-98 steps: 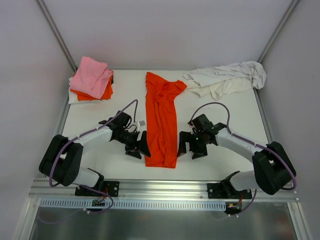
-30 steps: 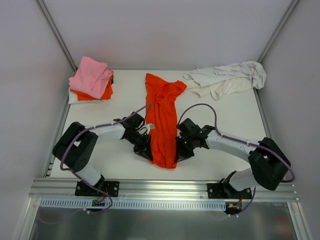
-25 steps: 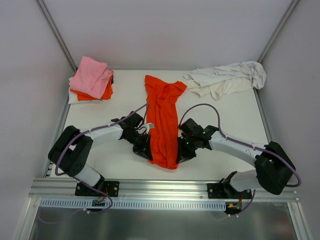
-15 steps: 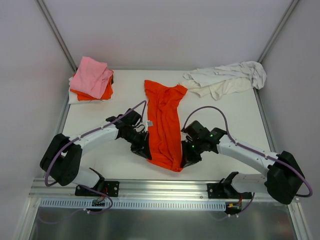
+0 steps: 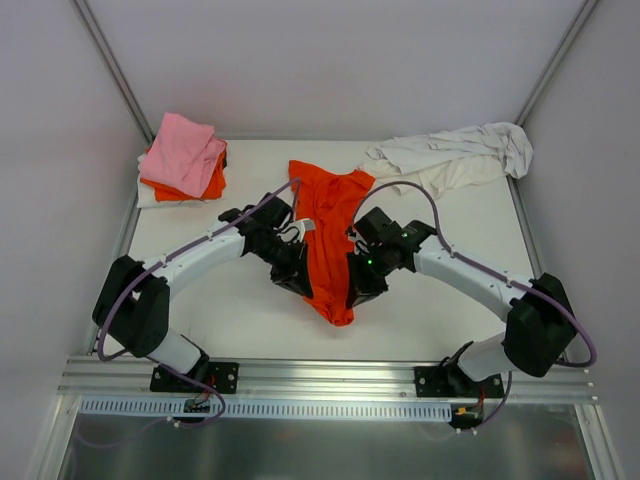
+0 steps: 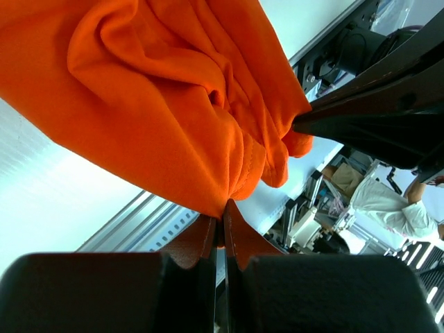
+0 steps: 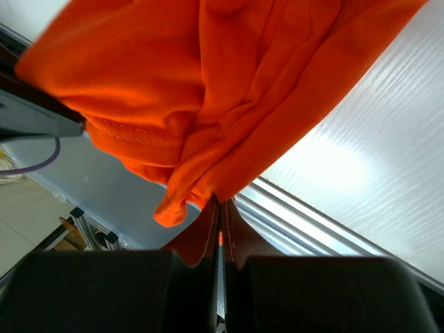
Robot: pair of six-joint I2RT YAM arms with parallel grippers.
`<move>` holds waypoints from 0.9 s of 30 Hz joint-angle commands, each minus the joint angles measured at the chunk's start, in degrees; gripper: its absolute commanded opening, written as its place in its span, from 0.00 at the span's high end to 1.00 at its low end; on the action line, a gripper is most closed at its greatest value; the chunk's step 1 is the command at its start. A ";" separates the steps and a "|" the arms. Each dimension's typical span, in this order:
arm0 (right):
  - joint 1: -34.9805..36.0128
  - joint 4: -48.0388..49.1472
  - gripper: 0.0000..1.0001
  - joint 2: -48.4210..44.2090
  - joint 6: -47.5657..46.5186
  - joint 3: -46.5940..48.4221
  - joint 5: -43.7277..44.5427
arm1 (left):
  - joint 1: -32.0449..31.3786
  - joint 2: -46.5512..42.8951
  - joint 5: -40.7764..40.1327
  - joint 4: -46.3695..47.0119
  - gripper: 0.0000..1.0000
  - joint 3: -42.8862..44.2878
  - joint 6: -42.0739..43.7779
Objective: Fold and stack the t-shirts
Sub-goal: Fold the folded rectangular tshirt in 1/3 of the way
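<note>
Orange shirt [image 5: 328, 215] was held at the middle of the table [image 5: 225, 315], its near edge raised and gathered from both sides. The left gripper [image 5: 298, 282] was clamped on the left part of that edge. In the left wrist view the jaws were pressed together on a pinch of cloth, with the folds bunched above them. The right gripper [image 5: 356, 288] was likewise closed on the right part. In the right wrist view a stitched hem was seen just left of the pinch. Between the two grippers the cloth sagged into a pouch toward the near edge of the table. The far end of the shirt was spread flat on the table. Its far right corner lay near the white heap [image 5: 450, 160]; contact could not be told.

The stack [image 5: 183, 160], with pink on top, was noted at the far left corner, well apart from the left arm. Bare table was seen left of the left arm, right of the right arm, and along the near edge.
</note>
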 commanded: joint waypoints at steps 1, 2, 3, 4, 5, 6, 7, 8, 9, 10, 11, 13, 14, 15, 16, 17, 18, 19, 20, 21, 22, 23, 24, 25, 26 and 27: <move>-2.75 -3.33 1.00 2.40 -3.47 5.22 -1.12 | -0.30 1.69 -0.80 -4.65 1.00 4.06 1.03; -3.46 -3.60 1.00 2.92 -3.82 6.01 -1.12 | -0.04 1.96 -1.41 -5.10 1.00 4.67 1.29; -4.25 -3.86 1.00 3.97 -4.35 6.80 -1.12 | 0.14 2.05 -2.11 -5.54 1.00 5.46 1.38; -5.73 -4.56 1.00 4.50 -5.48 7.51 -1.03 | 0.40 2.14 -2.29 -5.63 1.00 5.73 1.47; -6.36 -4.91 1.00 5.03 -6.02 8.82 -1.03 | 0.75 2.05 -2.56 -5.80 1.00 5.99 1.47; -7.15 -5.18 1.00 5.56 -6.54 9.44 -1.12 | 1.62 2.05 -2.82 -6.15 1.00 6.34 1.47; -8.37 -5.79 1.00 6.61 -7.77 10.06 -1.12 | 2.07 2.05 -3.35 -6.33 1.00 6.52 1.55; -8.99 -6.14 1.00 7.14 -8.30 10.59 -1.21 | 2.59 1.96 -3.79 -6.59 1.00 6.61 1.64; -10.13 -6.41 1.00 7.58 -8.74 11.46 -1.29 | 3.73 1.96 -4.05 -7.12 1.00 6.87 1.73; -10.58 -6.67 1.00 8.02 -9.18 11.91 -1.38 | 4.35 1.96 -4.31 -7.30 1.00 6.96 1.82; -11.02 -6.67 1.00 8.81 -9.80 12.17 -1.47 | 4.97 2.22 -4.67 -7.65 1.00 7.14 1.99; -12.25 -7.02 1.00 9.60 -10.50 13.14 -1.64 | 6.72 2.57 -5.28 -8.62 1.00 7.67 2.43; -12.51 -7.03 1.00 10.56 -11.03 13.49 -1.73 | 7.25 3.01 -5.37 -8.97 1.00 7.84 2.52; -12.95 -7.11 1.00 11.01 -11.12 13.84 -1.82 | 7.69 3.36 -5.72 -9.06 1.00 8.19 2.44; -13.65 -7.20 1.00 11.45 -11.38 14.37 -2.08 | 8.39 3.72 -5.81 -9.06 1.00 8.45 2.52; -13.92 -7.20 1.00 12.32 -11.56 14.72 -2.26 | 8.66 4.59 -5.90 -9.15 1.00 8.81 2.44; -14.53 -7.29 1.00 12.77 -11.99 15.07 -2.35 | 8.92 5.21 -5.90 -9.06 1.00 9.50 2.26; -14.80 -7.38 1.00 13.29 -12.35 15.94 -2.44 | 9.19 6.69 -5.81 -8.71 1.00 9.95 2.17; -15.15 -7.55 1.00 14.43 -12.61 16.48 -2.35 | 9.45 7.40 -5.46 -8.45 1.00 10.39 2.00; -15.76 -7.73 1.00 15.05 -13.05 17.00 -2.52 | 9.54 8.28 -5.20 -8.09 1.00 11.61 1.73; -16.12 -7.90 1.00 15.75 -13.32 18.14 -2.61 | 9.63 9.16 -4.85 -7.83 1.00 12.32 1.56; -16.38 -7.99 1.00 16.37 -13.58 18.76 -2.87 | 9.72 11.08 -4.58 -7.57 1.00 13.11 1.47; -16.90 -8.25 1.00 17.68 -14.10 19.29 -2.88 | 9.80 12.06 -4.32 -7.22 1.00 14.59 1.12; -17.17 -8.26 1.00 18.39 -14.28 20.42 -3.14 | 9.81 13.98 -4.14 -6.86 1.00 15.31 0.94; -17.43 -8.34 1.00 19.09 -14.37 20.96 -3.14 | 9.89 14.87 -3.71 -6.69 1.00 16.10 0.94; -17.96 -8.34 1.00 20.40 -14.46 21.49 -3.31 | 9.89 15.93 -3.35 -6.69 1.00 17.67 0.85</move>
